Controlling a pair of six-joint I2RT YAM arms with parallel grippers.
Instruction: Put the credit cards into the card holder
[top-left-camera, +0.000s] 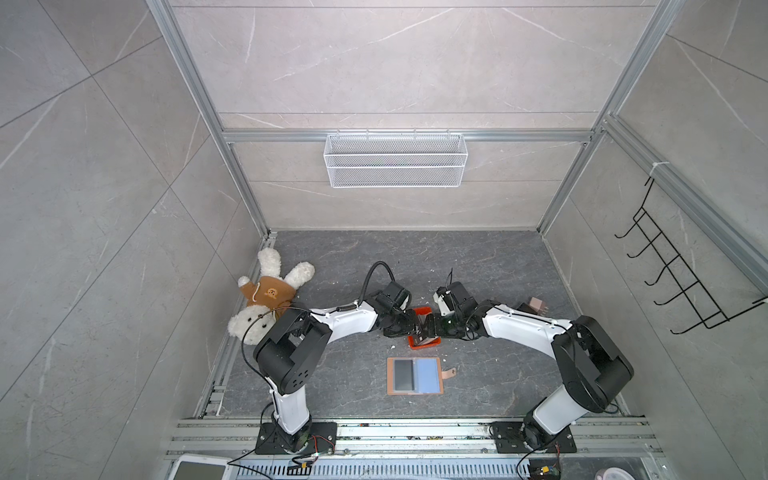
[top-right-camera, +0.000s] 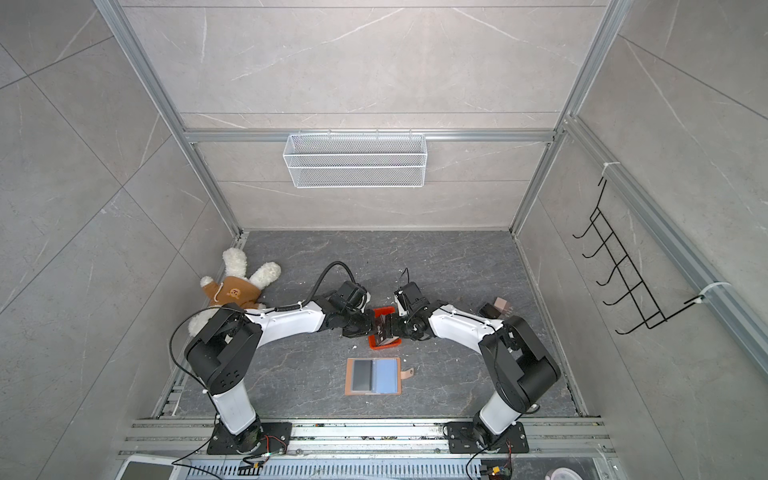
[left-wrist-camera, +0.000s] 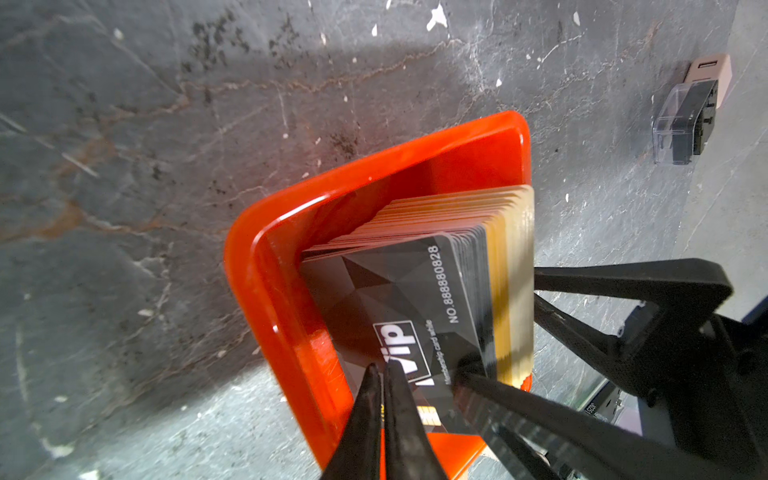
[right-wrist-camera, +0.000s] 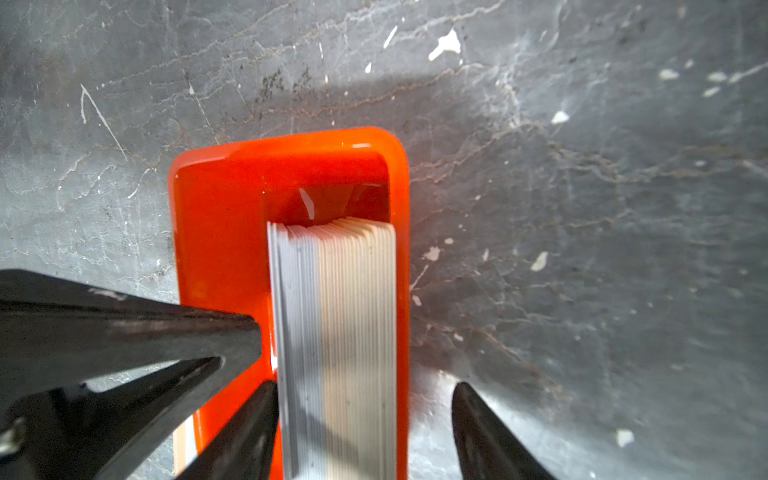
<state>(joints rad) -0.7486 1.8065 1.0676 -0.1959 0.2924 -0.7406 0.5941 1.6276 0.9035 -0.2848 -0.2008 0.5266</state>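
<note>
A stack of thin rectangular credit cards (left-wrist-camera: 415, 291), black "VIP" ones in front and tan behind, is stood on edge in an orange-red tray (left-wrist-camera: 266, 299), while the pinkish-tan leather-look card holder (top-left-camera: 414, 376) is laid open flat on the dark table (top-left-camera: 498, 374) nearby, bluish clear sleeves upward.

a white plush toy in a brown top (top-left-camera: 266, 297) is lying on the dark table (top-left-camera: 478, 266); a white mesh basket (top-left-camera: 395, 162) is hanging behind.

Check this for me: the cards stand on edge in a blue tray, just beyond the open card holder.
Wrong colour: the tray is orange-red, not blue, as the left wrist view shows. The cards do stand on edge in it, just beyond the open card holder.
</note>
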